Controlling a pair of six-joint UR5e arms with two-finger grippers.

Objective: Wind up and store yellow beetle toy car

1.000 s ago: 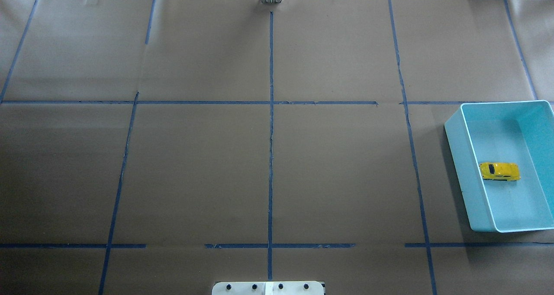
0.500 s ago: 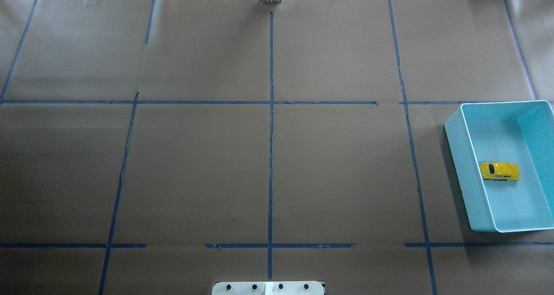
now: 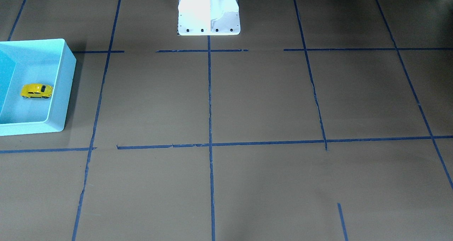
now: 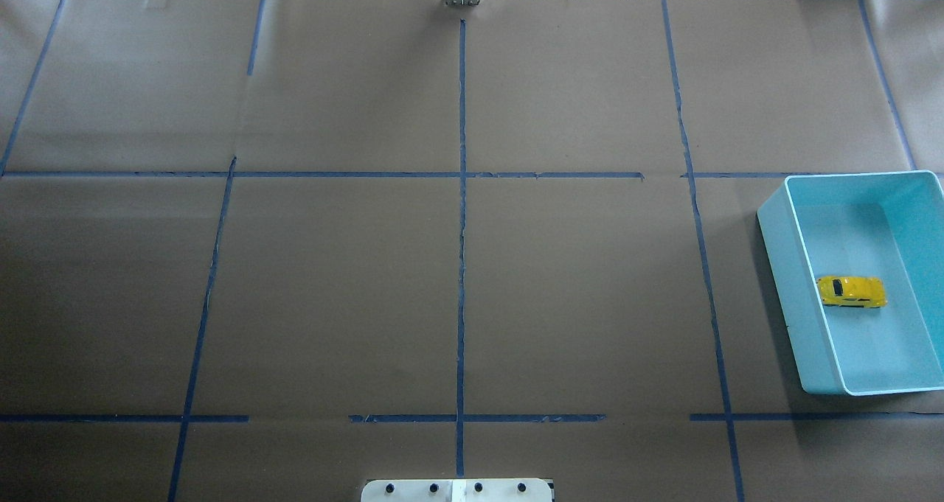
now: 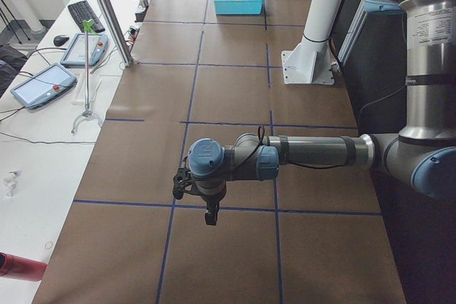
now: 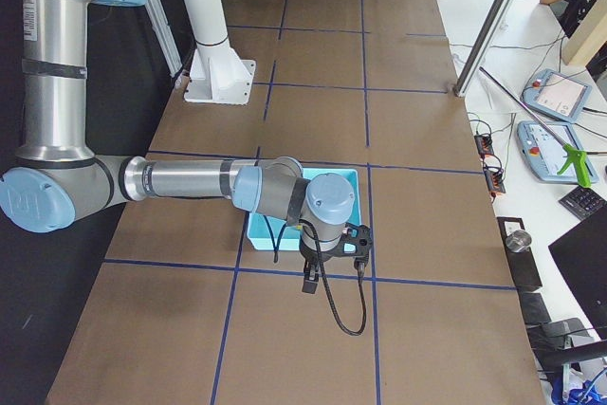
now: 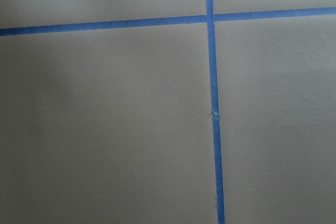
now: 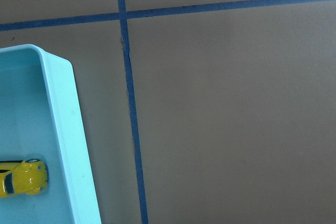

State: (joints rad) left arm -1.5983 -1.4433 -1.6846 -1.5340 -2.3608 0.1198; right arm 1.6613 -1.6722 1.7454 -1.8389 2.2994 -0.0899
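Arms stretched level over the table [image 4: 332,288], left pincer [image 5: 210,217] and right pincer [image 6: 308,284] point down, their opening impossible to tell, yellow beetle toy car [image 4: 852,292] in the turquoise bin [image 4: 800,303].

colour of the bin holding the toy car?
Turquoise. The bin shows best in the overhead exterior view, the yellow beetle toy car inside it.

Brown paper [image 4: 332,288] forms the work surface. Blue tape lines [image 4: 462,266] divide it into a grid. A white side bench [image 5: 28,147] holds a keyboard [image 5: 84,13] and two tablet consoles [image 5: 43,83].
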